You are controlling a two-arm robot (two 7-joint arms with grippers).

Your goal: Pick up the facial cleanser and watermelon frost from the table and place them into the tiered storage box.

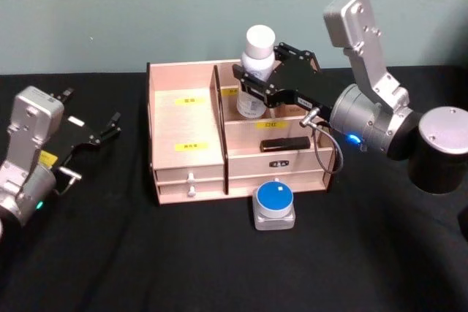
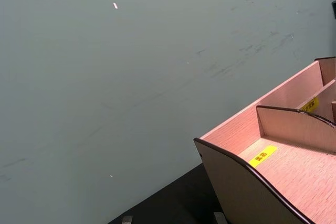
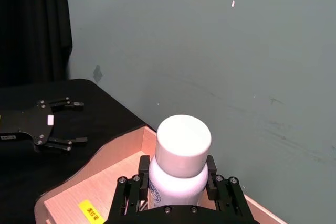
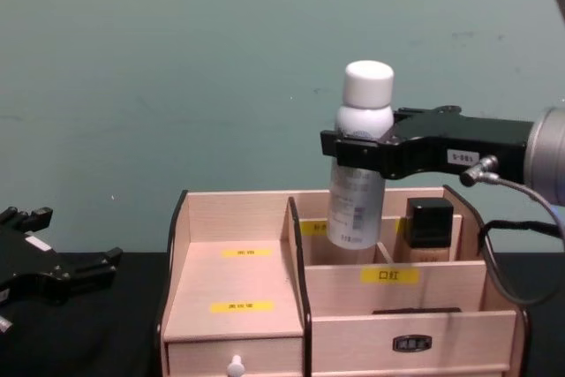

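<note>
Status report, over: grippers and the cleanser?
Right gripper shut on facial cleanser, upright over tiered storage box rear compartment. Left gripper open, parked at left. Black bottle in the next slot, not touching.

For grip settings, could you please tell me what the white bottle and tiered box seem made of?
The white capped bottle in the right gripper is probably smooth plastic: even, glossy surface. The pale tiered storage box looks like matte wood board: visible grain, dark edges.

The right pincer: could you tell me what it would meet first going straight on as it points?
The right pincer itself points leftward above the tiered storage box; the white bottle it holds hangs lower, so its base would probably strike the tall divider first, though depth is unclear.
</note>
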